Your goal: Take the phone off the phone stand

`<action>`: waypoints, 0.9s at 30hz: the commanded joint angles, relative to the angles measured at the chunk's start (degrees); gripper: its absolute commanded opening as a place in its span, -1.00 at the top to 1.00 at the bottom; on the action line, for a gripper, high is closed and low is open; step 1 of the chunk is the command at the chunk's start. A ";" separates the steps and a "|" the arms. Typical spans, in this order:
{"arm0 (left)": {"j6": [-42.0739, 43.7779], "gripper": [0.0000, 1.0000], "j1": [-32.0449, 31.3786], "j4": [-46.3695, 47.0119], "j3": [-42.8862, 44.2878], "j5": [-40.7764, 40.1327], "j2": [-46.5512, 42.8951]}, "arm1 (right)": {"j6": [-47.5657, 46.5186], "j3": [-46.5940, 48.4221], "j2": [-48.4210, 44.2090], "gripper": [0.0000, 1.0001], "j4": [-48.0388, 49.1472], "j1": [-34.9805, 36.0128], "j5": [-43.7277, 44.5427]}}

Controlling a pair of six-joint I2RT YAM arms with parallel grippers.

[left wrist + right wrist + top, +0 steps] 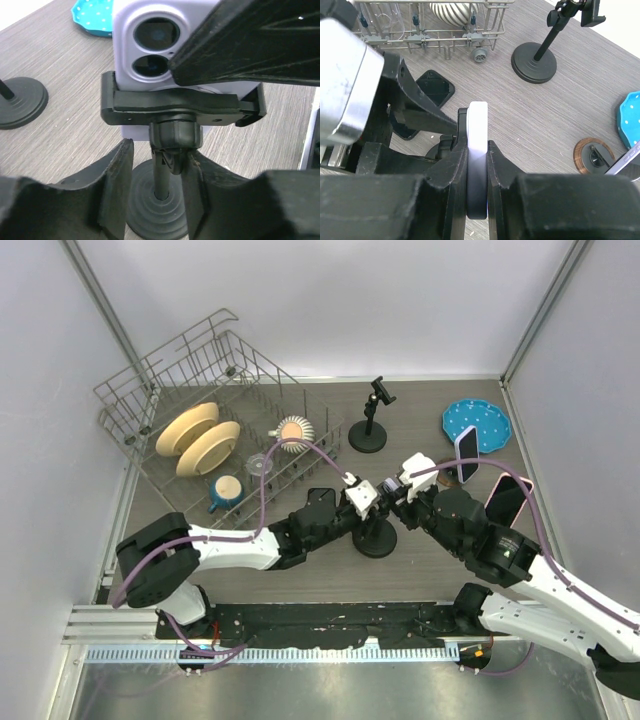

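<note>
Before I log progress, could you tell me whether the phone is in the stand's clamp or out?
In. The left wrist view shows the clamp gripping the phone; the right end effector is shut on its edge.

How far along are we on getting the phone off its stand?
Done: the right gripper is shut on the edge of the phone. In hand: the left gripper straddles the post of the stand, jaws open with gaps on both sides, apparently to brace it. Left: the phone sits in the clamp, so it has yet to be pulled free.
</note>
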 commanded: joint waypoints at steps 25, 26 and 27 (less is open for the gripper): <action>-8.18 1.00 -0.31 4.80 -1.65 -2.99 -3.32 | 0.46 -5.61 -0.31 -0.21 19.16 0.40 5.22; -8.27 1.00 -0.31 4.80 -1.65 -3.08 -3.41 | 0.28 -5.88 -0.05 -0.18 19.87 0.31 6.00; -8.36 1.00 -0.31 4.71 -1.83 -2.99 -3.58 | 0.02 -6.05 0.74 -0.13 20.49 0.40 6.44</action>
